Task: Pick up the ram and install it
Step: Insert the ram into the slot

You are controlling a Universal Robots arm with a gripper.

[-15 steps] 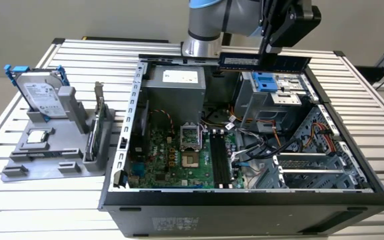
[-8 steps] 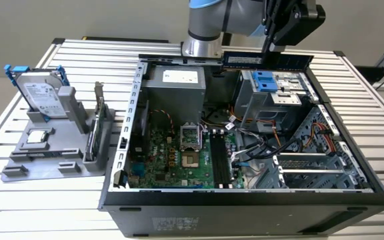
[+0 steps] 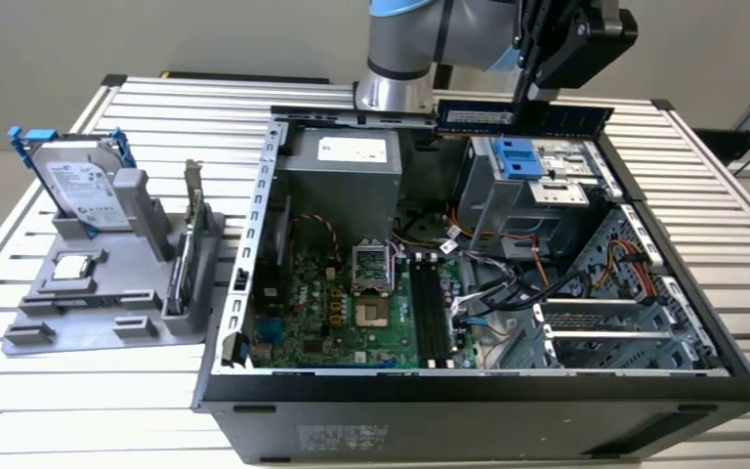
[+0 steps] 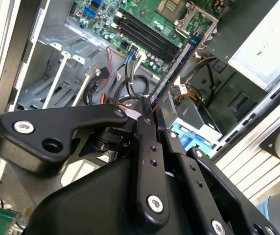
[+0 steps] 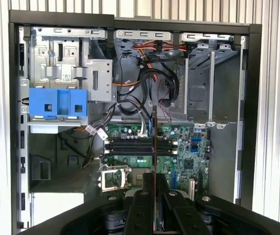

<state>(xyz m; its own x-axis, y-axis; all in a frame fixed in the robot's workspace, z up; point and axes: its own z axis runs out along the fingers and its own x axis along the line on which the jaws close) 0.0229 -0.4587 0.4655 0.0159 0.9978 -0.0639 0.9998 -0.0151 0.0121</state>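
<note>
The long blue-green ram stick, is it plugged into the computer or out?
Out. The long blue-green ram stick hangs in the black fingers above the open black computer case, off the motherboard's slots.

ram (image 3: pixel 473 117): hanging above the case (image 3: pixel 479 396), far wall
hard drive (image 3: pixel 82 186): standing on the stand (image 3: pixel 89 318), exterior view's left

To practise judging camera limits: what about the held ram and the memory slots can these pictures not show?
First wrist view: ram edge-on, chips unseen.
Second wrist view: ram's gripped part hidden between the jaws.
Exterior view: memory slots, latch positions too small.
</note>
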